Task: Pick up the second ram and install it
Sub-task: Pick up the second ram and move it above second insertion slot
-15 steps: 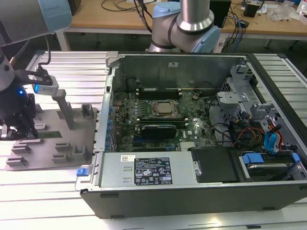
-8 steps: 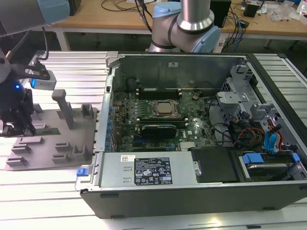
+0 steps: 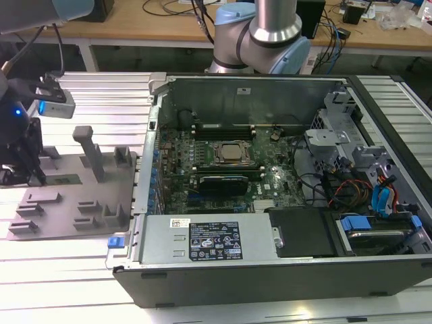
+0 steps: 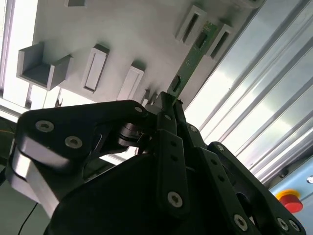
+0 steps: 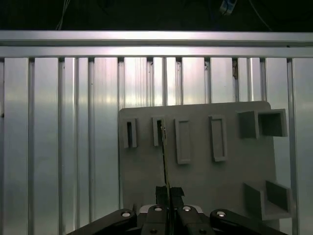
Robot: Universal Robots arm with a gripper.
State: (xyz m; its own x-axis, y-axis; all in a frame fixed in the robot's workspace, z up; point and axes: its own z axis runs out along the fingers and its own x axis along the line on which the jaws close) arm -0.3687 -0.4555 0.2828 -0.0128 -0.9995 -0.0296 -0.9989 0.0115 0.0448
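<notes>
Exterior view: locate the gripper (image 3: 30, 177) over the grey tray (image 3: 67, 202), on the surface (image 3: 67, 270) at the exterior view's left. Second wrist view: note the gripper (image 4: 168, 98) clenched on one end of the second ram (image 4: 193, 54), with its other end between two tray (image 4: 122, 34) slot blocks. First wrist view: see the second ram (image 5: 165, 156) edge-on over the tray (image 5: 205, 181).

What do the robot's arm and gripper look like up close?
The arm is a smooth silver tube with rounded grey joints and pale blue caps. The gripper is matte black, built of flat linked bars pinned with silver screw heads that taper to two slim fingers. A black cable leads to a small white box with a blue light near the wrist.
</notes>
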